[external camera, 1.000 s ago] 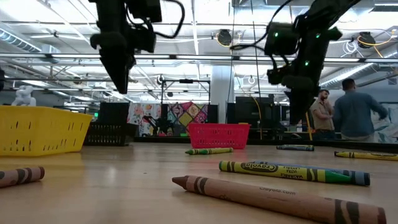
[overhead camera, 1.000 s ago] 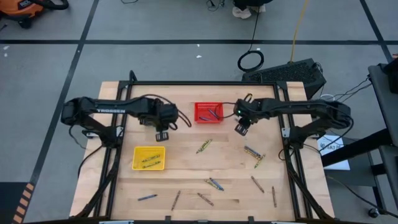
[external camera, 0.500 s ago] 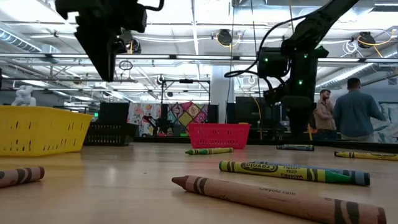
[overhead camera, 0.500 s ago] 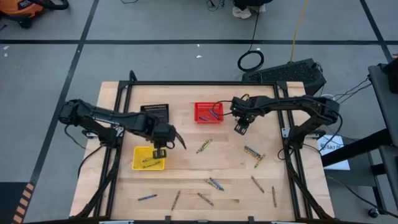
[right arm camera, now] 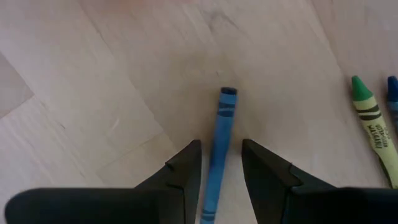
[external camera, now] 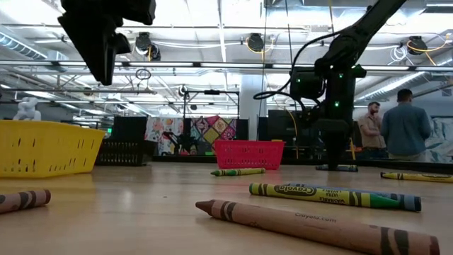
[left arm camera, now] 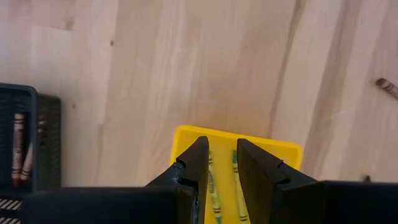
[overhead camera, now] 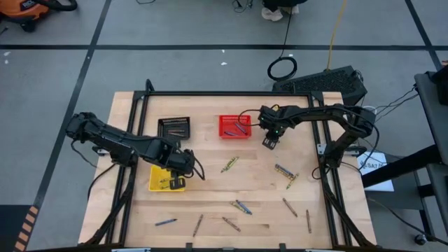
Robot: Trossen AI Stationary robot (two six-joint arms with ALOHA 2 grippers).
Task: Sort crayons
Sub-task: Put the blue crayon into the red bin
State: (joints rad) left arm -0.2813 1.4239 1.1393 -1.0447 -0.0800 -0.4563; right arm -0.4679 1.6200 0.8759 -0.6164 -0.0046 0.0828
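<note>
My left gripper (overhead camera: 176, 183) hangs open above the yellow basket (overhead camera: 157, 175), pointing down. Its fingers (left arm camera: 222, 146) have nothing between them, and yellow-green crayons (left arm camera: 212, 186) lie in the basket below. My right gripper (overhead camera: 268, 143) is open and low over the table, just right of the red basket (overhead camera: 234, 127). Its fingers (right arm camera: 221, 146) stand on either side of a blue crayon (right arm camera: 222, 124) that lies flat on the wood. I cannot tell whether they touch it. The black basket (overhead camera: 173, 128) holds brown crayons (left arm camera: 18, 149).
Loose crayons lie over the near half of the table: a green one (overhead camera: 229, 164) in the middle, three at the right, and several more (overhead camera: 241, 207) toward the near edge. A black frame (overhead camera: 231, 93) borders the table. People (external camera: 396, 131) stand far behind it.
My left gripper has swung from beside the black basket toward the table's near edge and now hangs over the yellow basket. The black basket has come out from under the arm. My right gripper has sunk toward the blue crayon and shifted slightly toward the red basket.
</note>
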